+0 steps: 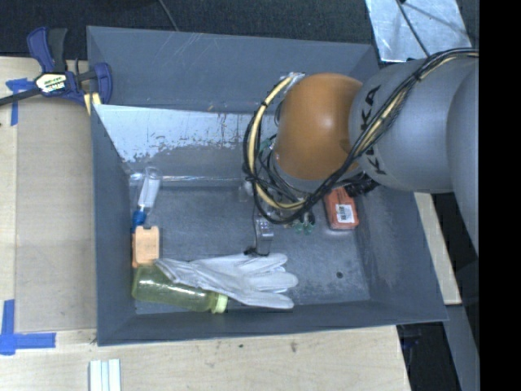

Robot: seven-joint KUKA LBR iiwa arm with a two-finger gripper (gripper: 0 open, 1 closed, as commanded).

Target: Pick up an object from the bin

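My gripper (262, 236) reaches down from under the orange cover to the middle of the bin floor; one dark fingertip shows just above a white glove. The white glove (236, 277) lies flat along the near side, its fingers pointing right. A green bottle (173, 291) lies partly under the glove at the near left. An orange block with a label (341, 210) lies right of the gripper, partly hidden by the arm.
A tan square block (146, 245) and a clear tube with a blue tip (146, 195) lie along the left side. The arm and its cables cover the bin's right rear part.
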